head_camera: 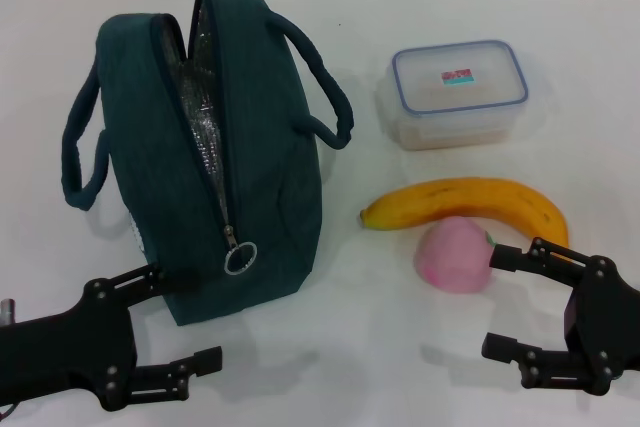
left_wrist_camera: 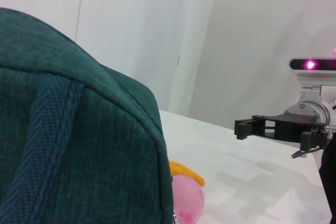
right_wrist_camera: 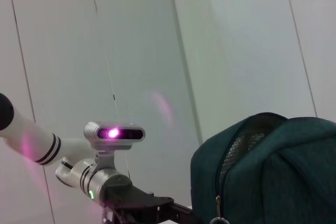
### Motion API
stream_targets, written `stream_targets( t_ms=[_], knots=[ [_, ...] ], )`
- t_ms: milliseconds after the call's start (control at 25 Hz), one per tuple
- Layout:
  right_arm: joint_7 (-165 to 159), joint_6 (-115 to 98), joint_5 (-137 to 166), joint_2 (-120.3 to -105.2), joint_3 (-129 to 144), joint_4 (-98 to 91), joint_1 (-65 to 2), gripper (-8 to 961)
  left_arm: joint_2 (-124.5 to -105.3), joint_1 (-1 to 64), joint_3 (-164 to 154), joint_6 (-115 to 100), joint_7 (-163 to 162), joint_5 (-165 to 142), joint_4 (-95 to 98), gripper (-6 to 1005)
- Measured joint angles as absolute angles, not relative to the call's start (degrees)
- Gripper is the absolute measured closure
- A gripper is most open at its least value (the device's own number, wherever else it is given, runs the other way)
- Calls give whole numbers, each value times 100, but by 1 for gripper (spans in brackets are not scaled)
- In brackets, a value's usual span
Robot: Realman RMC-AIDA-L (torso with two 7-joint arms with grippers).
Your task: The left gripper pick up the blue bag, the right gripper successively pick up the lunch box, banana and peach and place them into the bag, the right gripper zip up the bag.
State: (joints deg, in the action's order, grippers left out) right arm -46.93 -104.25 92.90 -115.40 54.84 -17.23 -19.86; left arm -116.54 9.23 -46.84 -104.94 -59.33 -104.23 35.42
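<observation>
The blue bag (head_camera: 250, 167) stands on the white table, unzipped along its top, with silver foil lining (head_camera: 195, 97) showing and the ring zip pull (head_camera: 240, 257) hanging at its near end. It also fills the left wrist view as the blue bag (left_wrist_camera: 68, 145) and appears as the blue bag (right_wrist_camera: 273, 171). My left gripper (head_camera: 180, 319) is open, low at the near left, one finger close to the bag's near corner. The lunch box (head_camera: 458, 92) sits closed at the far right. The banana (head_camera: 470, 202) lies nearer, and the peach (head_camera: 455, 255) touches its near side. My right gripper (head_camera: 493, 302) is open just near-right of the peach.
Two looped handles (head_camera: 325, 87) stick out from the bag's sides. White wall panels stand behind the table. Bare tabletop lies between the two grippers at the near edge. The right gripper (left_wrist_camera: 252, 127) shows far off in the left wrist view, above the peach (left_wrist_camera: 186, 198).
</observation>
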Motion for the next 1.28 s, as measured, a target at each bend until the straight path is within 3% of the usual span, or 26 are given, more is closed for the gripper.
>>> stream_targets(
  t_ms=[280,680,1280],
  knots=[
    [-4693,-10424,9289,-11540,5484,-1723,-1986,89,-11608,901,-4685,-10578,-6353,-10435,3542,124],
    [-4693,-10429,9281,-11540,5471,-1723,-1995,92,-11220,1007,-4101,-10774,-8551,-10410,3692,131],
    [-4693,-10433,9281,-11539,5440,-1714,-1995,96,-10999,1476,-2951,-10577,-10998,-11527,5570,140]
  ],
)
